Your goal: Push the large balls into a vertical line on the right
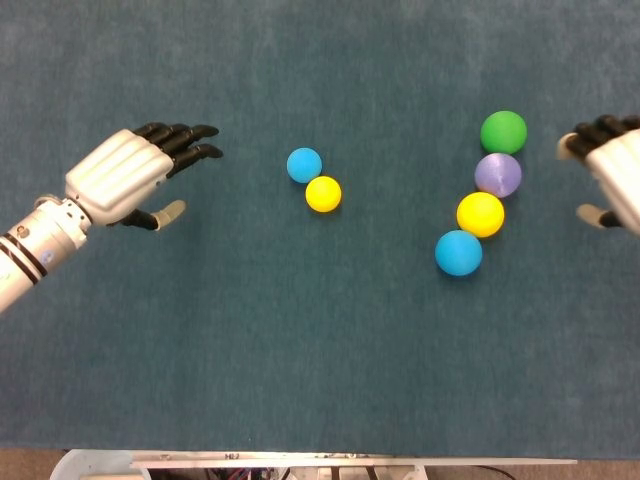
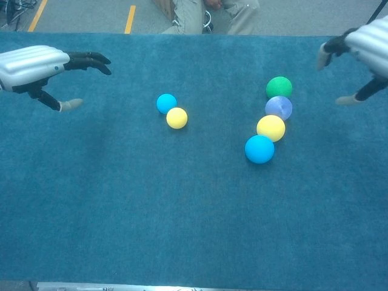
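Four large balls lie in a slanted row on the right of the blue table: green [image 1: 503, 132] [image 2: 279, 87], purple [image 1: 498, 174] [image 2: 278, 108], yellow [image 1: 480, 214] [image 2: 270, 128] and blue [image 1: 458, 252] [image 2: 259, 149], each touching its neighbour. The blue one sits furthest left. My right hand [image 1: 612, 176] [image 2: 364, 48] hovers open at the right edge, beside the green and purple balls, touching neither. My left hand [image 1: 135, 175] [image 2: 42, 66] is open over the left part of the table, fingers pointing toward the small balls.
A small blue ball [image 1: 304, 165] [image 2: 166, 103] and a small yellow ball [image 1: 323, 194] [image 2: 176, 117] touch each other near the table's middle. A seated person's legs [image 2: 206, 15] show beyond the far edge.
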`<action>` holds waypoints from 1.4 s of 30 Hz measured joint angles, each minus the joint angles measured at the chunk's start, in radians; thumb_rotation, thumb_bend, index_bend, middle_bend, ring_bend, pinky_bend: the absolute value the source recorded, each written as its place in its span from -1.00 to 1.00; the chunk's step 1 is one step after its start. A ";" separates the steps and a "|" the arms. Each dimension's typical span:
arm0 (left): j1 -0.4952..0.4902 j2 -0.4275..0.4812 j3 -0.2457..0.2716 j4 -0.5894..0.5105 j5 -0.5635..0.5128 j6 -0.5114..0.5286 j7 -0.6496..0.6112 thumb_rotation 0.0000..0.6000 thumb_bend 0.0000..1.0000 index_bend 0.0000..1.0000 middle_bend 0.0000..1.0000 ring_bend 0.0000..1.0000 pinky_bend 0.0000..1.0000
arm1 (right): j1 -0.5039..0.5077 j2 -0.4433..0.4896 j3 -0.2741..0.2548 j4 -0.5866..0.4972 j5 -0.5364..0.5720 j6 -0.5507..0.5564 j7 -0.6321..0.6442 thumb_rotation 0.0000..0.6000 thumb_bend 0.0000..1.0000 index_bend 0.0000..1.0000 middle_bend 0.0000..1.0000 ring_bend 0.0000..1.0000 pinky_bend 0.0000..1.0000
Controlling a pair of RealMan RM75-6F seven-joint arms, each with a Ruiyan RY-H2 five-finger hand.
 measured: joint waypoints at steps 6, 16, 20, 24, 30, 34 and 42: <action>0.019 0.034 0.015 -0.030 -0.033 0.013 0.037 1.00 -0.20 -0.71 -0.86 -0.76 -0.63 | 0.110 -0.046 0.028 0.001 0.042 -0.162 -0.054 1.00 -0.92 -0.35 -0.16 -0.33 -0.15; 0.077 0.106 0.049 -0.086 -0.081 0.049 0.084 1.00 -0.20 -0.71 -0.86 -0.76 -0.63 | 0.304 -0.222 0.070 0.081 0.246 -0.350 -0.174 1.00 -0.92 -0.48 -0.16 -0.48 -0.31; 0.100 0.131 0.062 -0.102 -0.088 0.071 0.093 1.00 -0.20 -0.71 -0.86 -0.76 -0.63 | 0.364 -0.302 0.074 0.127 0.299 -0.365 -0.234 1.00 -0.92 -0.48 -0.18 -0.53 -0.32; 0.121 0.154 0.075 -0.118 -0.090 0.088 0.096 1.00 -0.20 -0.71 -0.86 -0.76 -0.63 | 0.412 -0.377 0.078 0.175 0.325 -0.361 -0.276 1.00 -0.92 -0.48 -0.21 -0.54 -0.32; 0.147 0.178 0.085 -0.135 -0.090 0.121 0.090 1.00 -0.20 -0.71 -0.86 -0.76 -0.63 | 0.469 -0.489 0.083 0.272 0.332 -0.336 -0.330 1.00 -0.92 -0.48 -0.22 -0.54 -0.32; 0.161 0.193 0.092 -0.139 -0.084 0.139 0.073 1.00 -0.20 -0.71 -0.86 -0.76 -0.63 | 0.499 -0.549 0.078 0.337 0.326 -0.325 -0.354 1.00 -0.92 -0.48 -0.22 -0.54 -0.32; 0.167 0.203 0.098 -0.137 -0.071 0.142 0.048 1.00 -0.20 -0.71 -0.86 -0.76 -0.63 | 0.530 -0.625 0.064 0.421 0.288 -0.305 -0.358 1.00 -0.92 -0.41 -0.22 -0.54 -0.32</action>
